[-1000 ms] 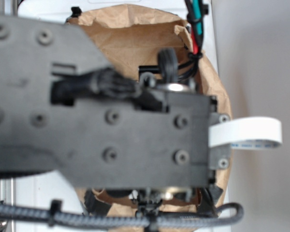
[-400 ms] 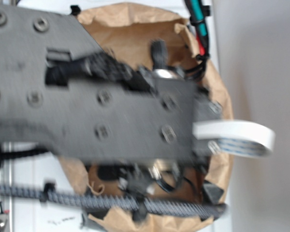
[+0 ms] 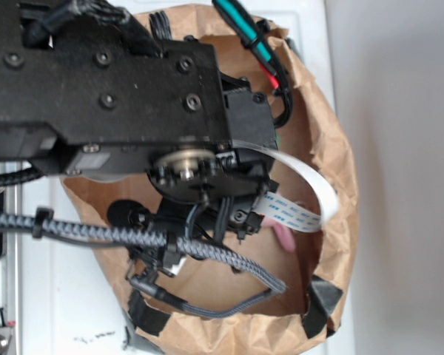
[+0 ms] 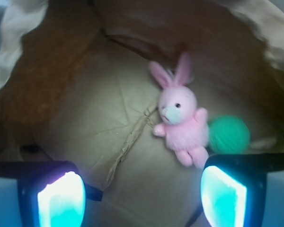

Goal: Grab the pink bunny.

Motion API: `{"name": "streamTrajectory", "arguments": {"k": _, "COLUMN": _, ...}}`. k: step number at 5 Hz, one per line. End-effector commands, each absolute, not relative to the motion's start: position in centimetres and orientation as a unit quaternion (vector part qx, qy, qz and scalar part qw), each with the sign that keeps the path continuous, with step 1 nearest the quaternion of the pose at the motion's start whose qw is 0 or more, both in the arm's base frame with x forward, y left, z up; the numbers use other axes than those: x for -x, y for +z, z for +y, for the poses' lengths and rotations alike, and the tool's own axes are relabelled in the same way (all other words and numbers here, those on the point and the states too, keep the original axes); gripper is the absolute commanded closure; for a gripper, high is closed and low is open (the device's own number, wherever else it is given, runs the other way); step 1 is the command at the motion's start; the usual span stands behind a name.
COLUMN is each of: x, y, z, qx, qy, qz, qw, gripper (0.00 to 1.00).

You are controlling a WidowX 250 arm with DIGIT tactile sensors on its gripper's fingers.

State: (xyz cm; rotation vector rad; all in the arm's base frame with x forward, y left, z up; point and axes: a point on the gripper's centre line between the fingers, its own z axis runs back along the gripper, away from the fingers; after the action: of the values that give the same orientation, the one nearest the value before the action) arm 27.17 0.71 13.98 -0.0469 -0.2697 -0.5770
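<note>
In the wrist view the pink bunny (image 4: 180,118) lies on its back on the brown floor of a paper bag, ears pointing to the far wall. My gripper (image 4: 142,195) is open. Its two glowing pads (image 4: 61,198) stand wide apart at the bottom edge, with only bag floor between them. The bunny's feet are just above and left of the right pad, apart from it. In the exterior view my arm (image 3: 118,96) hangs over the bag and hides most of the inside. Only a small pink bit of the bunny (image 3: 283,237) shows past the wrist.
A green knitted ball (image 4: 228,135) lies right beside the bunny, on its right. The paper bag's crumpled walls (image 3: 333,148) rise all round. A folded paper seam (image 4: 132,137) runs across the bag floor. A braided cable (image 3: 133,237) and a white ribbon cable (image 3: 303,177) hang off the arm.
The arm has swung toward the top left of the exterior view, and its wrist now points down into the bag. More of the bag's lower floor shows.
</note>
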Motion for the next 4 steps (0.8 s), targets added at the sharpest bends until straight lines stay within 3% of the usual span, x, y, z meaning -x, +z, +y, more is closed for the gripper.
{"name": "streamTrajectory", "arguments": {"k": 1, "x": -30.4, "y": 14.2, "z": 0.7, "qx": -0.006, "qy": -0.304, "qz": -0.152, "qw": 0.940, "gripper": 0.00}}
{"name": "streamTrajectory", "arguments": {"k": 4, "x": -32.5, "y": 11.4, "z": -0.4, "qx": -0.054, "qy": -0.309, "qz": -0.138, "qw": 0.939, "gripper": 0.00}}
